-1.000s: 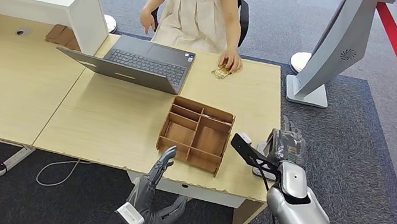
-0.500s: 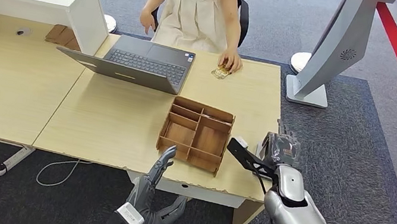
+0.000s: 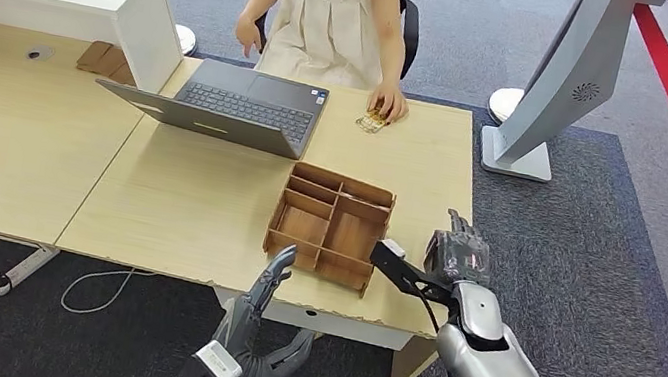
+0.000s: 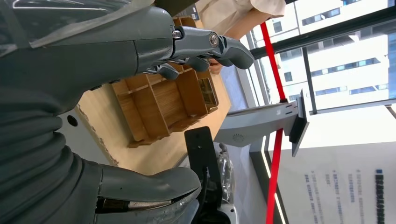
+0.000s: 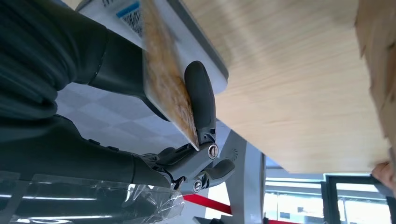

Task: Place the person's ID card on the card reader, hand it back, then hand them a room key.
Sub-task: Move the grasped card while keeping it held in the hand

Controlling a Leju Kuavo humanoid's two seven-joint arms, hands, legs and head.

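Right wrist view has my right robot hand (image 5: pixel 140 93) pinching a thin card (image 5: pixel 166 84) between thumb and a finger, its edge towards the camera and its patterned face blurred; I take it for the person's ID card but cannot read it; under it lies a white slab with a printed label, which I judge to be the card reader (image 5: pixel 187 42), at the near right corner of the bench (image 5: pixel 289 88). From the head view that right robot hand (image 3: pixel 457 257) hovers over the same corner, just beside the wooden tray (image 3: pixel 330 223), and the black wrist bracket hides the reader; my left robot hand (image 3: pixel 260 324) is held above bench height at the near edge with fingers apart and nothing in them.

The step in hand, as I judge it, is laying the card on the reader; to do it well I should tilt the card from edge-on to flat before lowering, so its face meets the slab and not one corner; I should let go only once it lies flat, since a card dropped askew could slide off the bench edge just beside it; keep the fingers clear of the tray wall; leave enough of the card overhanging or reachable to pinch again for the hand-back to the person (image 3: pixel 333 6) seated at the far side behind the laptop (image 3: pixel 231 107).
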